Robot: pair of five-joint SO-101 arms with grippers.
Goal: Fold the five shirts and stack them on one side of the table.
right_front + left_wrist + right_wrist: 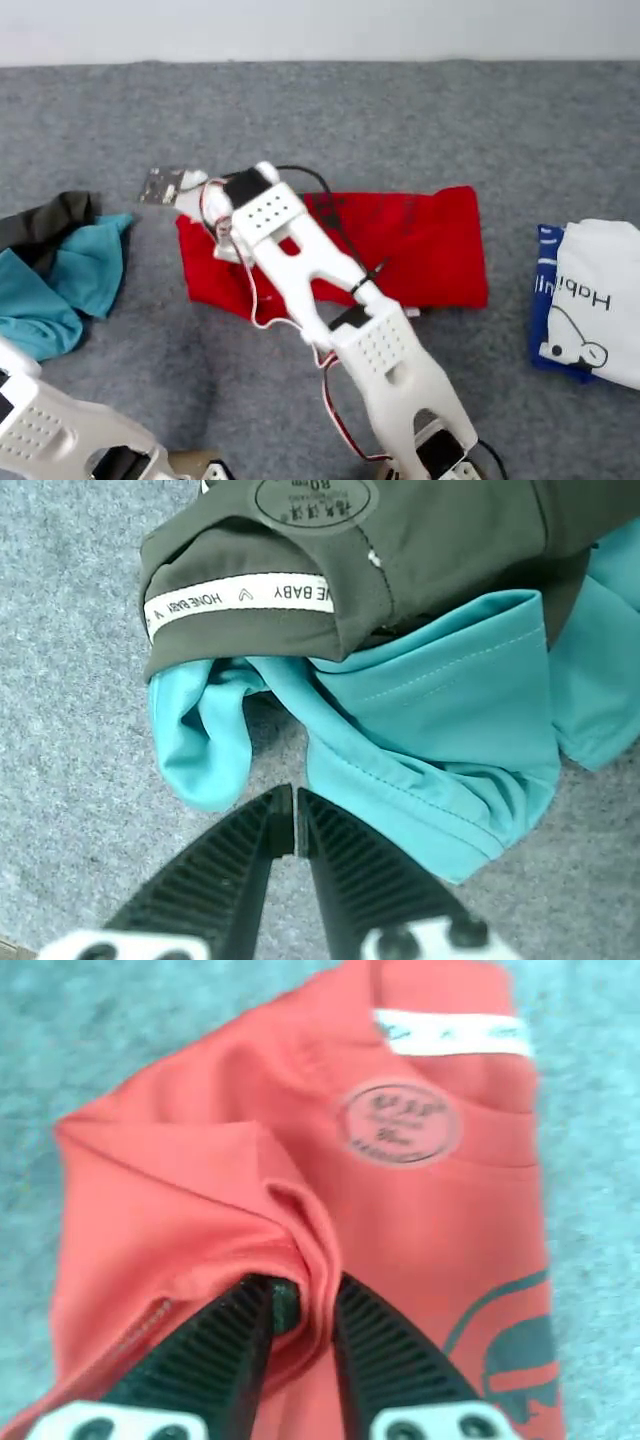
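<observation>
High view: red shirt (430, 245) lies mid-table under the right arm (385, 350); teal shirt (60, 285) and dark shirt (45, 220) sit at one edge, white shirt (600, 300) on blue shirt (545, 300) at the other; left wrist view: left gripper (293, 825) is closed, empty, just beside the teal shirt; right wrist view: right gripper (300, 1305) pinches a fold of the red shirt.

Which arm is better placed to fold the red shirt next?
Right: the right gripper pinches a fold of the red shirt. The left gripper is shut and empty, by the teal shirt and dark shirt.

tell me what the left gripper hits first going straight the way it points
Probably the crumpled edge of the teal shirt, just ahead of the left gripper; the dark shirt lies beyond. Depth is unclear.
</observation>
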